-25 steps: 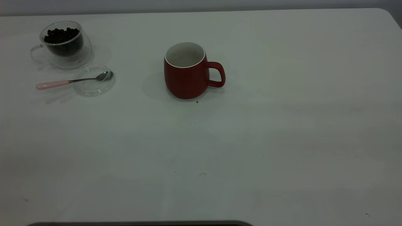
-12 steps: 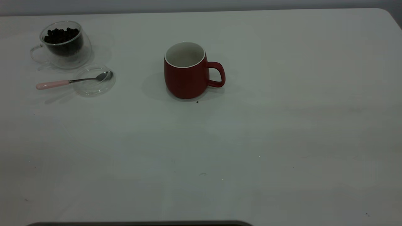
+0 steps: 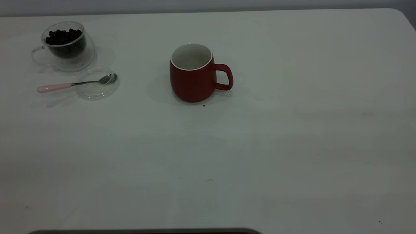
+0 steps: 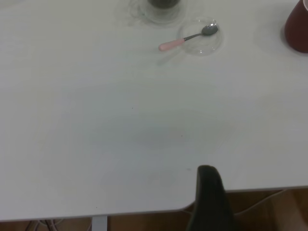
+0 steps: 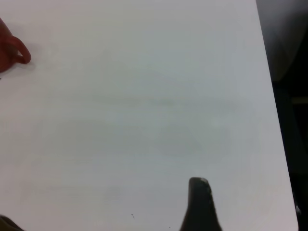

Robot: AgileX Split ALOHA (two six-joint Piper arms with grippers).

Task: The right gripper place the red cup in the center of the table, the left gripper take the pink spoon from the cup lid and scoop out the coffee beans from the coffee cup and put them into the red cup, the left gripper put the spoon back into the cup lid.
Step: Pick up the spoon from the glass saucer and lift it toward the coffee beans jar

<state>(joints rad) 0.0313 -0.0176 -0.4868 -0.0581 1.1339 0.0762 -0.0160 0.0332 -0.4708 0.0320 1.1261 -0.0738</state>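
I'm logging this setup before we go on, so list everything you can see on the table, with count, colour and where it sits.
table: one, plain white, rounded far right corner, bearing everything below.
red cup: one, dark red with white inside, upright near the middle of the table, handle toward the right arm's side; looks empty.
coffee cup: one, clear glass, far left corner.
coffee beans: one heap, near-black, inside the coffee cup.
cup lid: one, clear glass, flat on the table just in front of the coffee cup.
pink spoon: one, metal bowl resting on the cup lid, pink handle sticking out leftward.
left gripper: one, black, back at the near table edge.
right gripper: one, black, over bare table right of the red cup.
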